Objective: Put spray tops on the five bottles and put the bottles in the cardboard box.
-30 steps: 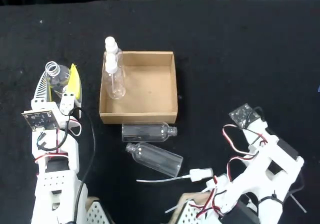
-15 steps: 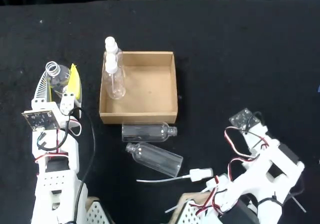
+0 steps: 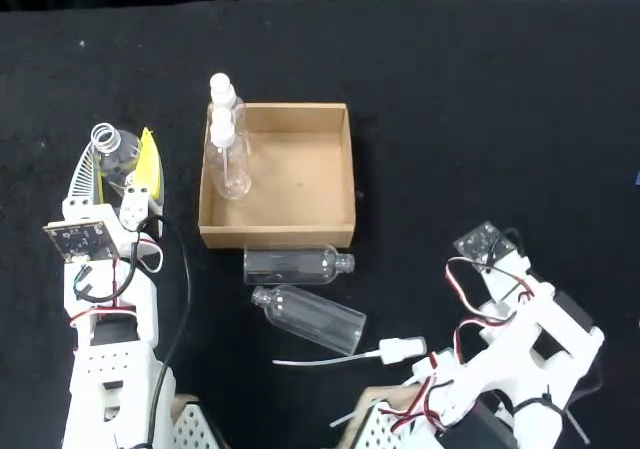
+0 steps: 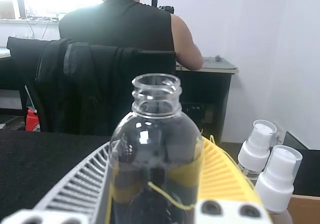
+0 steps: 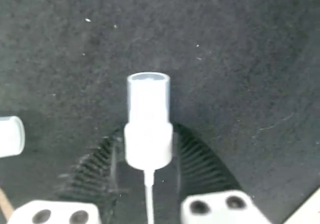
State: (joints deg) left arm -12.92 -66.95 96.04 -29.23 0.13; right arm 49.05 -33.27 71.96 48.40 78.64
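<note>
Bottle (image 4: 156, 114), uncapped: your left claw (image 4: 157, 151) clamps it; your right claw (image 5: 149, 136) apparently pinches spray top (image 5: 148, 99) above black desk (image 5: 240, 44).

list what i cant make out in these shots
- right wrist view: white object cut off by the picture's edge, so unidentifiable
- right wrist view: tube of the spray top in the right gripper runs off the edge, end unseen
- left wrist view: base of the bottle hidden behind the left gripper and the edge
</note>
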